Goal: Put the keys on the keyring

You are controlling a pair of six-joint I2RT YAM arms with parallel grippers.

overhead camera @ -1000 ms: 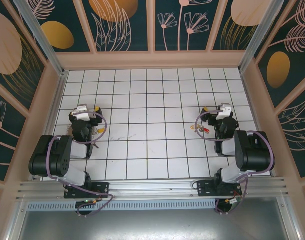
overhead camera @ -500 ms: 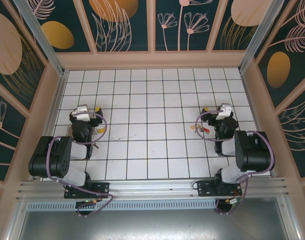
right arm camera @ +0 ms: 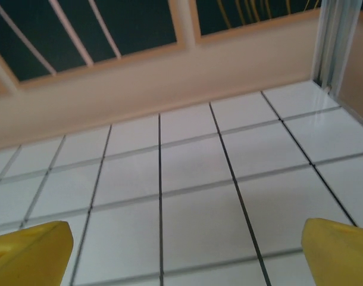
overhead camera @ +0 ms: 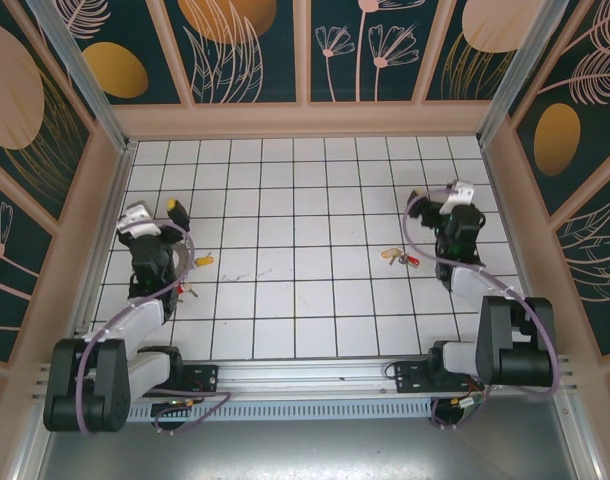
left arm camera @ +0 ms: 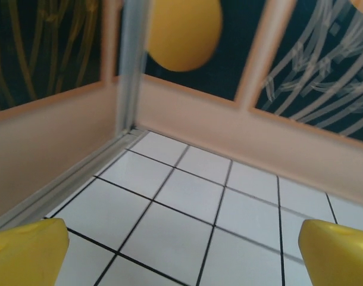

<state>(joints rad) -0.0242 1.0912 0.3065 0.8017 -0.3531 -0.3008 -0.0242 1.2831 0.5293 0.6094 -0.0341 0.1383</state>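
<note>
- keys (overhead camera: 397, 257), top external view: a small cluster lies flat on the white tiled bench (overhead camera: 305, 200), right of centre. one head is red, another looks yellowish, and they are too small to count.
- a small yellow-headed piece (overhead camera: 203, 262) lies on the left side of the bench with a tiny red piece (overhead camera: 191, 291) just nearer the arm bases. whether these are more keys is too small to tell.
- the left gripper (overhead camera: 153, 212) hovers by the left wall, well apart from the cluster and a little behind the yellow-headed piece.
- the right gripper (overhead camera: 450, 195) hovers by the right wall, behind and to the right of the cluster, apart from it.
- left wrist view: the left gripper (left arm camera: 181, 256) is released, its yellow fingertips (left arm camera: 28, 250) spread to the frame's lower corners, with bare tiles and the enclosure's corner between them.
- right wrist view: the right gripper (right arm camera: 184, 250) is released too, its yellow fingertips (right arm camera: 31, 245) wide apart over bare tiles, facing the back wall.
</note>
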